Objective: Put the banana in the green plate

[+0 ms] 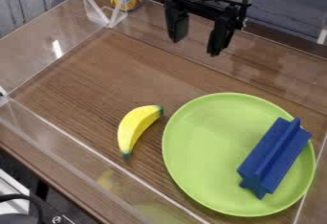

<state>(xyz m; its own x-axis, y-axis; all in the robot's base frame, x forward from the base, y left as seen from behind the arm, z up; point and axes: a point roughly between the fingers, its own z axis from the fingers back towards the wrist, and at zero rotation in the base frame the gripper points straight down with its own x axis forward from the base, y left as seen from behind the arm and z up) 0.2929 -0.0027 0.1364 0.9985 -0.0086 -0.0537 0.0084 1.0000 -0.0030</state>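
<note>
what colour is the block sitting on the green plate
Blue, ridged block on the green plate; the single camera view shows it clearly.

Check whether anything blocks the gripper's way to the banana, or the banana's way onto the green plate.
Nothing visible does. The open gripper hangs over bare wood, the banana lies beside the green plate, and the blue block fills only the plate's right side.

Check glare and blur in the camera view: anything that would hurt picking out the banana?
Camera view: banana sharp, evenly lit, soft shadow beneath; white glare streaks on the clear walls at left; faint sheen on the wood table; gripper dark but crisp, jaws open; plate bright, not blown out; low resolution softens edges overall.
</note>
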